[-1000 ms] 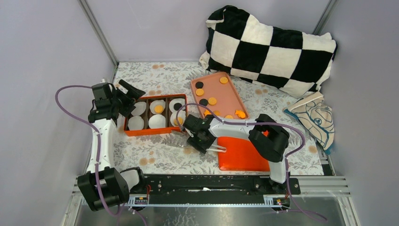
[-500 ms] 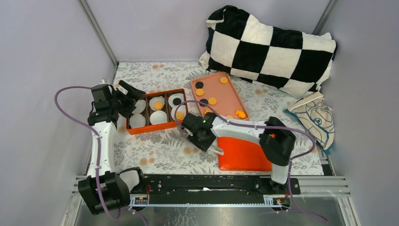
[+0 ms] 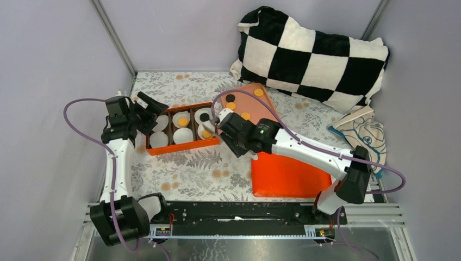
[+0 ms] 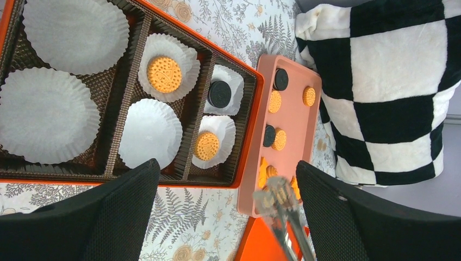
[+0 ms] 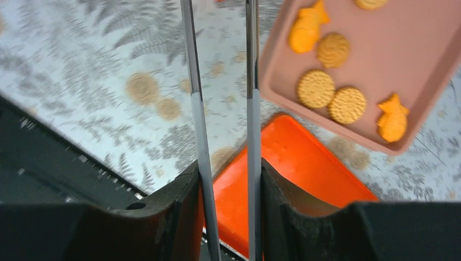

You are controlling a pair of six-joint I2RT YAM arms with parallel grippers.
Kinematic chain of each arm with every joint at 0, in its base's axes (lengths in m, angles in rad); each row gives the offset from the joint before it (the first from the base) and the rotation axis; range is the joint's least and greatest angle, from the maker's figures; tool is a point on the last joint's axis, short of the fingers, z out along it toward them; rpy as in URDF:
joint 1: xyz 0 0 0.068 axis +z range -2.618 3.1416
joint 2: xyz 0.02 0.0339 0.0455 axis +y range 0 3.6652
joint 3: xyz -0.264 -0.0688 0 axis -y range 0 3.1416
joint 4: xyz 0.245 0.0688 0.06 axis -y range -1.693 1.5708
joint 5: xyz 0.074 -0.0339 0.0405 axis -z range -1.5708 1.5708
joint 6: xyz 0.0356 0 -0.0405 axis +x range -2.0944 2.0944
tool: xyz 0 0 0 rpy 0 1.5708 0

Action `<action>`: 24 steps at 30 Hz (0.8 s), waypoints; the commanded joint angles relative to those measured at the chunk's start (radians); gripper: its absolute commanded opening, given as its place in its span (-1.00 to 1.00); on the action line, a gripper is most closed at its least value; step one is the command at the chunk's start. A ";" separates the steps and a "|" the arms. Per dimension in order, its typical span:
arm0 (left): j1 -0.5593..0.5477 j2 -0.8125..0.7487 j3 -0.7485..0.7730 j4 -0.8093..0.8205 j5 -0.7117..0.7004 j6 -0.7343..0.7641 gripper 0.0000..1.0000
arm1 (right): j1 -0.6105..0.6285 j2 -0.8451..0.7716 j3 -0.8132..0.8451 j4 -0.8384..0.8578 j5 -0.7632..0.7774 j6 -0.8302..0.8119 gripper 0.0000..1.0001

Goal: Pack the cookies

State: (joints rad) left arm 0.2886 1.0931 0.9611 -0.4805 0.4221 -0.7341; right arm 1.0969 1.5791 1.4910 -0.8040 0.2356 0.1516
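Observation:
The orange box (image 3: 182, 142) holds white paper liners; three carry cookies: an orange one (image 4: 164, 74), a black one (image 4: 219, 93) and another orange one (image 4: 207, 145). The pink tray (image 3: 265, 106) holds more cookies, round ones (image 5: 331, 100) and fish-shaped ones (image 5: 392, 117). My right gripper (image 3: 239, 138) is shut on metal tongs (image 5: 251, 109); the tong tips (image 4: 277, 194) hover by the box's right end. My left gripper (image 4: 228, 217) is open and empty, beside the box's left end (image 3: 149, 111).
The orange lid (image 3: 288, 174) lies flat at the front right, under my right arm. A checkered pillow (image 3: 312, 51) and a folded cloth (image 3: 361, 136) lie at the back right. Grey walls close in the sides.
My right arm has swung the tongs from the table's front middle back toward the box's right end. The left arm has hardly moved.

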 commanded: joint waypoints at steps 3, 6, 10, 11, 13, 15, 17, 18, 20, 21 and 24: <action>-0.001 0.028 0.034 0.017 0.007 0.007 0.98 | -0.144 0.062 -0.031 0.043 0.219 0.109 -0.43; -0.001 0.035 0.033 0.024 0.004 0.012 0.98 | -0.199 0.068 -0.081 0.108 0.223 0.102 -0.44; -0.002 0.040 0.031 0.024 0.007 0.010 0.98 | -0.252 0.096 -0.087 0.133 0.219 0.099 -0.43; -0.002 0.038 0.031 0.024 0.007 0.010 0.98 | -0.261 0.103 -0.091 0.135 0.217 0.099 -0.42; -0.001 0.033 0.030 0.024 0.003 0.011 0.98 | -0.273 0.110 -0.099 0.142 0.200 0.094 -0.41; -0.002 0.030 0.030 0.025 0.000 0.013 0.98 | -0.277 0.109 -0.111 0.150 0.175 0.090 -0.39; -0.002 0.030 0.031 0.021 0.000 0.012 0.98 | -0.278 0.105 -0.114 0.142 0.150 0.093 -0.34; -0.001 0.031 0.031 0.020 0.000 0.011 0.98 | -0.279 0.104 -0.121 0.142 0.148 0.097 -0.31; -0.002 0.033 0.030 0.022 0.002 0.009 0.98 | -0.278 0.103 -0.134 0.134 0.175 0.109 -0.27; -0.002 0.034 0.029 0.024 0.005 0.007 0.98 | -0.279 0.105 -0.142 0.130 0.191 0.113 -0.26; -0.002 0.037 0.027 0.024 0.008 0.009 0.98 | -0.286 0.104 -0.163 0.119 0.219 0.126 -0.21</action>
State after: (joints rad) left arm 0.2886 1.1294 0.9653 -0.4793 0.4221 -0.7334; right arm 0.8223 1.6932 1.3460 -0.6895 0.4023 0.2443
